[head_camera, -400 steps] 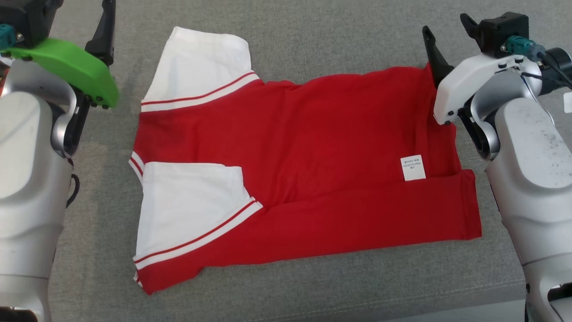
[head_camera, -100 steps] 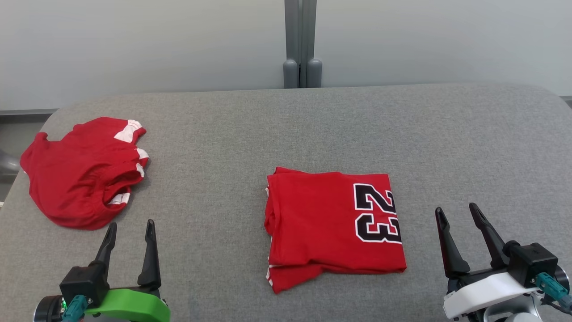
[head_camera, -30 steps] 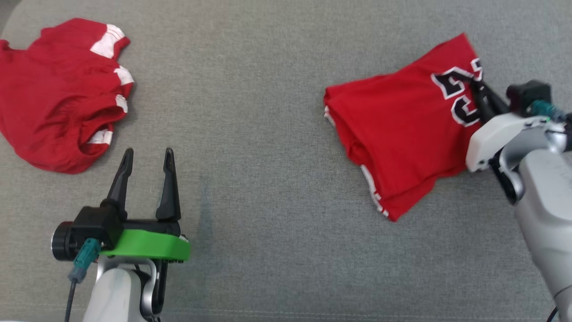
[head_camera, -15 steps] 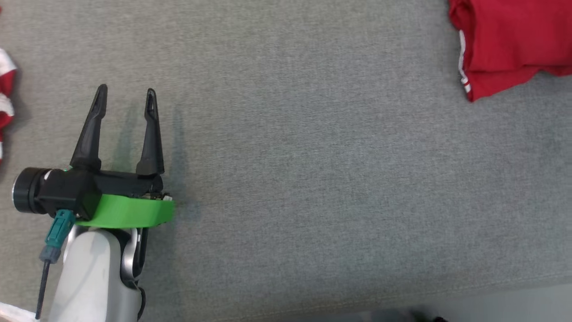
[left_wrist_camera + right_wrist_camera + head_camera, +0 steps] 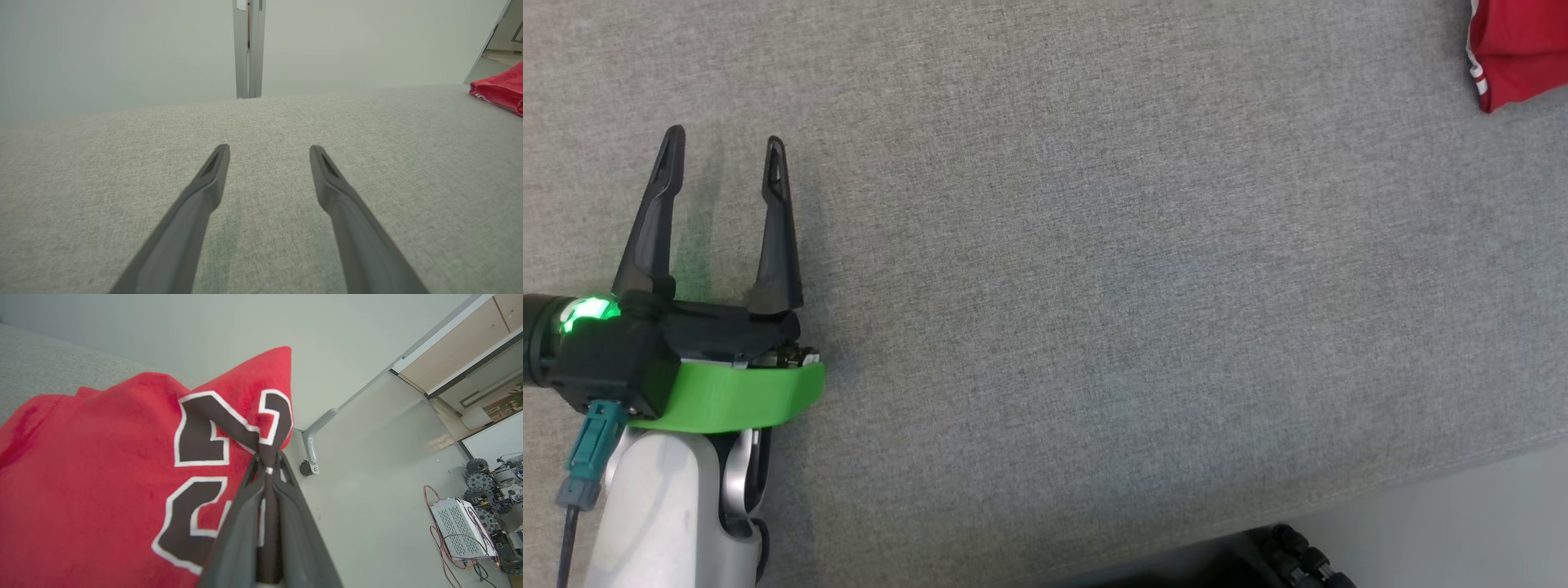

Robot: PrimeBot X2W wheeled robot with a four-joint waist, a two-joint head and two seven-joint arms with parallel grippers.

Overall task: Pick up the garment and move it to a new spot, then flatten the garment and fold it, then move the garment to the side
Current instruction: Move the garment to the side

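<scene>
The garment [image 5: 102,469] is a folded red jersey with a black and white number. In the right wrist view my right gripper [image 5: 267,459] is shut on a pinch of its cloth at the number. A red corner of the garment [image 5: 1515,49] shows at the head view's top right edge, and the garment [image 5: 498,90] also appears at the far right of the left wrist view. My left gripper [image 5: 723,147] stands open over bare grey fabric at the lower left, fingers [image 5: 212,175] apart with nothing between them.
The grey padded table [image 5: 1094,286] runs under everything; its front edge [image 5: 1421,482] slants across the lower right, with floor beyond. A dark wheeled base [image 5: 1298,555] shows at the bottom. Past the table's right end lie a white box with cables [image 5: 461,526] and wheeled gear.
The head camera has swung further, so the garment has slid nearly out at the top right and the other red clothing has left at the left. The left gripper stays open.
</scene>
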